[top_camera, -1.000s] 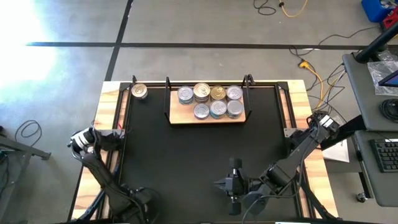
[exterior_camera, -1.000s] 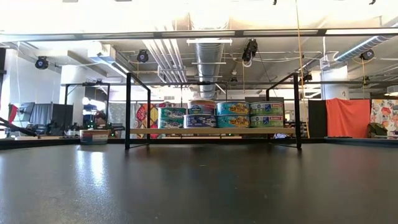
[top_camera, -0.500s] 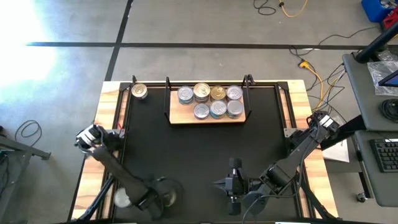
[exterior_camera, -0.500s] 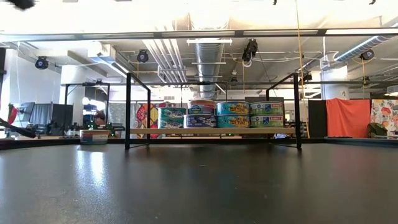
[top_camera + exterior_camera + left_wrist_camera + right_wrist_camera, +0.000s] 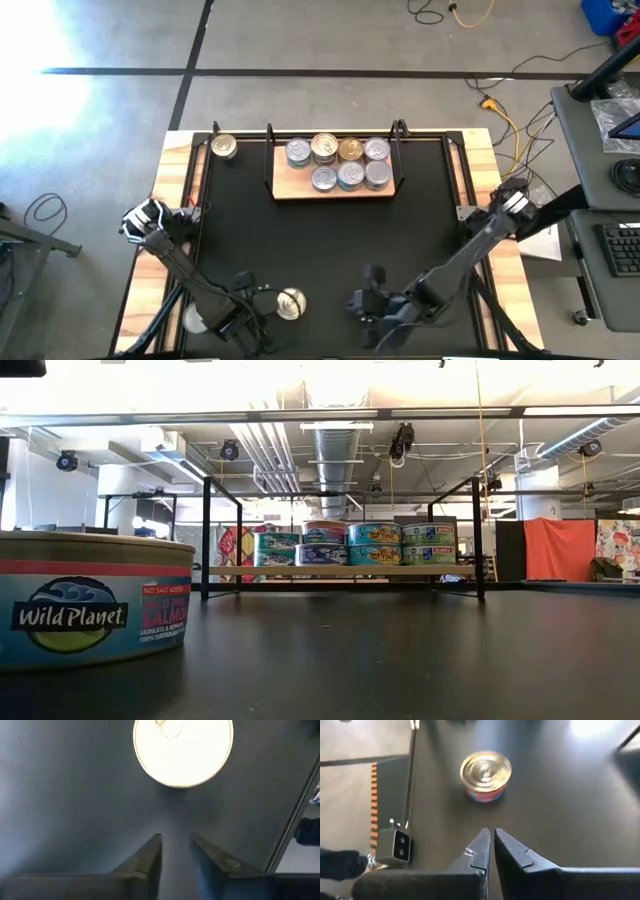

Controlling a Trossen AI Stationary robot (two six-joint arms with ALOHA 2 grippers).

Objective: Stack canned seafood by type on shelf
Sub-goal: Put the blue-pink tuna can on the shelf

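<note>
Although the counter (image 5: 320,250) shows whole from above, its near edge is crowded by both arms, whose bases stand at the counter's left and right sides. Beyond it the low view takes in a workshop with ceiling ducts, hanging lights and an orange cloth at the right, all too far off to read closely. At the counter's far edge stands the shelf (image 5: 335,190), a wooden board between black wire posts, carrying more than seven tins (image 5: 338,162) in two rows; the low view shows them stacked two high, so the lower ones are hidden from above. One tin (image 5: 224,147) stands alone just left of the shelf. Near the front, a tin (image 5: 291,303) labelled Wild Planet stands on the counter; the low view cuts it off at the left edge. Left end effector (image 5: 175,851) sits just left of that tin with its fingers slightly parted, touching nothing. Right end effector (image 5: 491,845) is pressed closed and empty, low at the front, to the tin's right.
</note>
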